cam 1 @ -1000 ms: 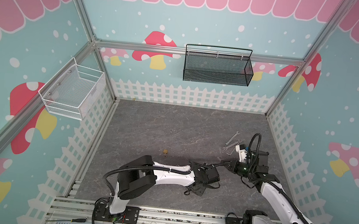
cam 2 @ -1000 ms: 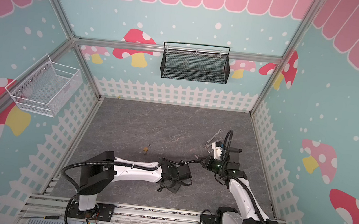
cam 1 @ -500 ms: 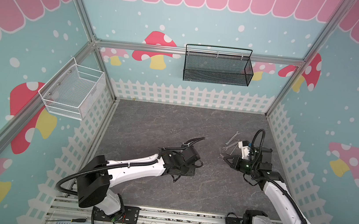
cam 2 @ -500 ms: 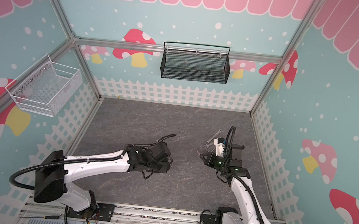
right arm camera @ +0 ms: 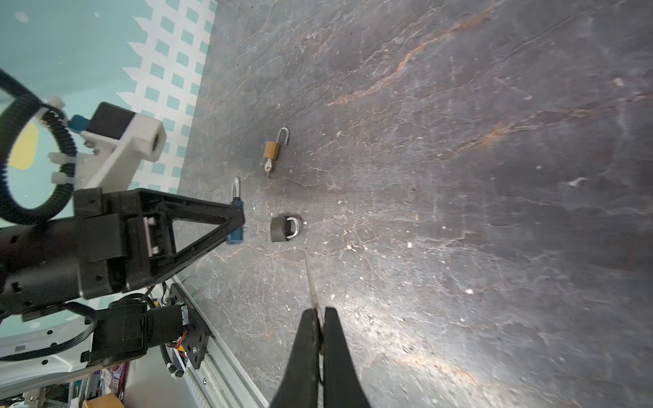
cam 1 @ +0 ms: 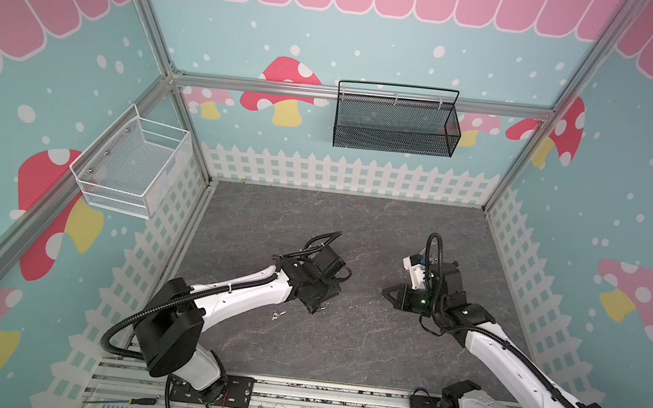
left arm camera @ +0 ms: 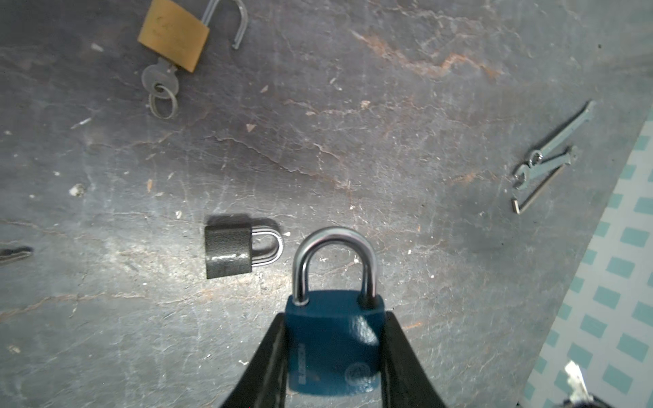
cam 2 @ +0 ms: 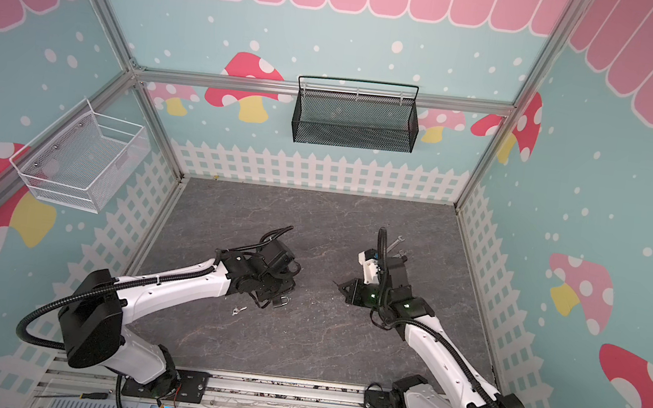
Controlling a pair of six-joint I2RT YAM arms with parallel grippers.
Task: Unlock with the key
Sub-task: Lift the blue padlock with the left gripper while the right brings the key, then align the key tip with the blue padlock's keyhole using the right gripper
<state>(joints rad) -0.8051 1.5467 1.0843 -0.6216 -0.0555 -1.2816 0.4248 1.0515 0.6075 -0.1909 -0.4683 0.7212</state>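
The black mesh basket (cam 1: pixel 393 137) and the white wire basket (cam 1: pixel 132 166) hang on the walls above the grey stone table (cam 1: pixel 356 225). The jaws of the left gripper (left arm camera: pixel 335 318) hold the blue padlock with the silver loop (left arm camera: pixel 332 349) by its sides. The jaws of the right gripper (right arm camera: pixel 321 311) are pinched tight on the thin silver key (right arm camera: pixel 310 279), its head hidden between them.

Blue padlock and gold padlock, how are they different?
The blue padlock is pinched in the left gripper; the gold padlock lies loose on the table. The blue padlock is clicked shut; the gold padlock is swung open. The gold padlock has a key in it; no key shows in the blue padlock. Both are padlocks with silver hoops.
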